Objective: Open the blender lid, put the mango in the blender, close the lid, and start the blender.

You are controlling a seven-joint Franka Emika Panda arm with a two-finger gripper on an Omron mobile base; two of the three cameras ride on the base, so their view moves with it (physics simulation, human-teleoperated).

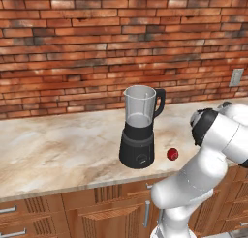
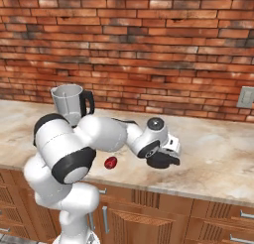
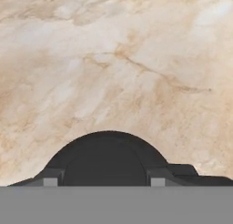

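Note:
The blender [image 1: 139,135] stands on the marble counter [image 1: 58,145], its clear jar [image 2: 68,103] open at the top with no cap on it. The mango [image 1: 172,154] lies on the counter just right of the black base, also seen as the mango [image 2: 110,162] near the front edge. Further right, my gripper [image 2: 162,157] hangs low over the counter, shut on the blender lid [image 2: 163,162]. In the hand view the blender lid [image 3: 109,150] is a black dome whose centre sits between my gripper's [image 3: 103,182] two tips, with marble beyond it.
A brick wall [image 1: 121,48] backs the counter, with a wall socket [image 2: 245,96] at the far right. Wooden cabinet fronts [image 1: 97,213] run under the counter's front edge. My own arm [image 2: 99,134] crosses in front of the blender's base in the right base view.

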